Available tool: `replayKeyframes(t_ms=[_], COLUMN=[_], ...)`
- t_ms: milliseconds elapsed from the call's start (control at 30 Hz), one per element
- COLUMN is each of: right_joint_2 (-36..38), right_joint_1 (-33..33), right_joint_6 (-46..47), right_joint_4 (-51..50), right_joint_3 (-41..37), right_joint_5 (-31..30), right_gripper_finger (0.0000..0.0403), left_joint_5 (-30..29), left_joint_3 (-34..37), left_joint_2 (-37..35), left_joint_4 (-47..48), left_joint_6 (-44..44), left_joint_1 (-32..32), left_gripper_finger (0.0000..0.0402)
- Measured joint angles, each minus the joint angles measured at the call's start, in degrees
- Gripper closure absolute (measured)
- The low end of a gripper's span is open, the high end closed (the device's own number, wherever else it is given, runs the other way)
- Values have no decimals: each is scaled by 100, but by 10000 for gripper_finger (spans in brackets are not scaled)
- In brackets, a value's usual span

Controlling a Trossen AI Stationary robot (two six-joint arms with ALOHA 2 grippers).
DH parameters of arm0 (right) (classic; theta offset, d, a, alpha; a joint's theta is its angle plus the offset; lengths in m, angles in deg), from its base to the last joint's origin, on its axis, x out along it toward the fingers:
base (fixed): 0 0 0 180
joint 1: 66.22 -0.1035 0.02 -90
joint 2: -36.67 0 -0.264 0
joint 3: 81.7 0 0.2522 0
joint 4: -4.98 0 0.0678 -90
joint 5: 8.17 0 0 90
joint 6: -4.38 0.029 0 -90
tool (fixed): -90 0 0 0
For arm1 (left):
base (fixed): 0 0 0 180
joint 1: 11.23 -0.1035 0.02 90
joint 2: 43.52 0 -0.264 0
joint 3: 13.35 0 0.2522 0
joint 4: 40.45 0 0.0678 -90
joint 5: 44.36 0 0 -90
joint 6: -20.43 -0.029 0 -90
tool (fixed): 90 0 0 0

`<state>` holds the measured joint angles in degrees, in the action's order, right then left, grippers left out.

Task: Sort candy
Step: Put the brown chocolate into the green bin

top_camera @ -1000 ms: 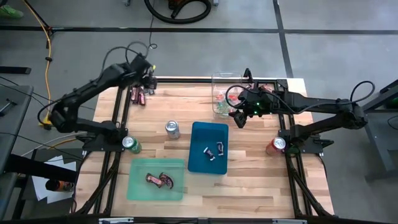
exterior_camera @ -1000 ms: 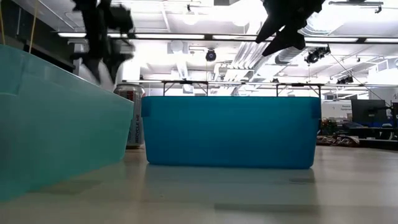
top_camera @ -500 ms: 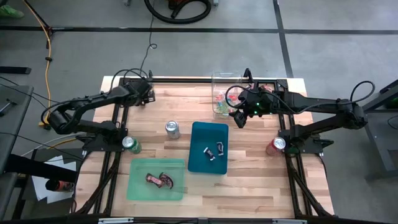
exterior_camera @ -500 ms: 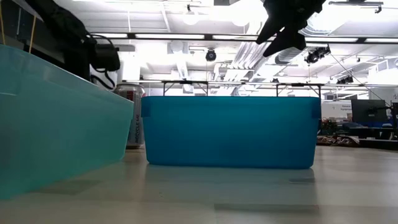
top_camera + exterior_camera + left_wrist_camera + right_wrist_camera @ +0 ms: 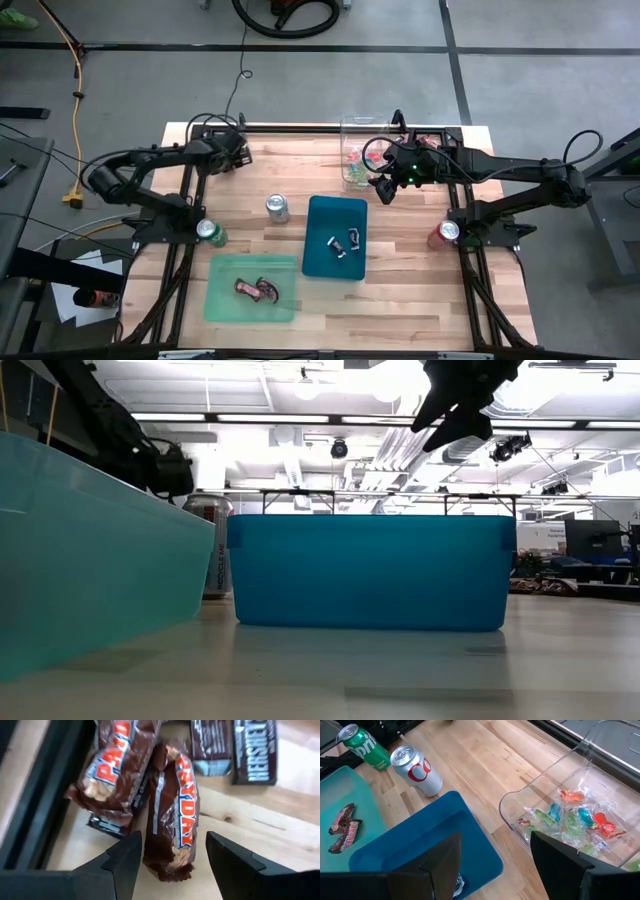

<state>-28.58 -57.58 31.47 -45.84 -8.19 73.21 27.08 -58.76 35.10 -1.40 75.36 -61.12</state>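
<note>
Two brown PayDay bars [image 5: 175, 820] [image 5: 112, 775] and dark Hershey bars [image 5: 255, 750] lie on the wood at the table's far left. My left gripper [image 5: 170, 845] [image 5: 234, 154] is low over them and open. Its fingers stand on either side of one PayDay bar's end, and I see no touch. My right gripper [image 5: 500, 865] [image 5: 385, 186] is open and empty. It hangs high between the clear bin [image 5: 545, 780] of bright red, green and blue sweets [image 5: 577, 815] and the blue tray [image 5: 325, 215].
The blue tray holds dark and silver pieces [image 5: 342, 243]. A teal tray [image 5: 225, 300] at the near left holds two brown bars [image 5: 258, 290]. A silver can [image 5: 277, 207], a green can [image 5: 210, 232] and a red can [image 5: 443, 234] stand on the table. A black frame rail [image 5: 35, 795] runs beside the bars.
My left gripper has come down from high above the table's far left onto the pile of candy bars, and now covers them in the high view. My right gripper has kept still.
</note>
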Motion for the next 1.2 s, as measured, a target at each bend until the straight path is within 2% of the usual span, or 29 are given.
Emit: replayKeyframes(t_ms=[100,200,333,467,667,900,1067,1200], right_joint_2=[0,-2,-2,-2,-2,-4,-4,-4], right_joint_1=[0,0,0,0,0,0,0,0], right_joint_6=[107,141,141,134,138,113,99,98], right_joint_4=[2,2,2,2,6,150,247,247], right_joint_3=[0,0,0,0,0,2,2,2], right_joint_5=[-2,-2,-2,-4,-20,-234,-238,-238], right_gripper_finger=[171,171,171,171,171,171,171,171], left_joint_5=[34,68,301,557,736,1780,2365,2683], left_joint_3=[1,-5,1,1,1,-1,-1,-5], left_joint_2=[202,244,43,-526,-1918,-3554,-4278,-4527], left_joint_4=[-123,-117,-64,-51,-87,-557,-968,-1430], left_joint_6=[-22,-136,-412,-758,-851,-1207,-1140,-927], left_joint_1=[2,2,31,51,57,283,820,1379], left_gripper_finger=[199,224,299,379,372,387,388,389])
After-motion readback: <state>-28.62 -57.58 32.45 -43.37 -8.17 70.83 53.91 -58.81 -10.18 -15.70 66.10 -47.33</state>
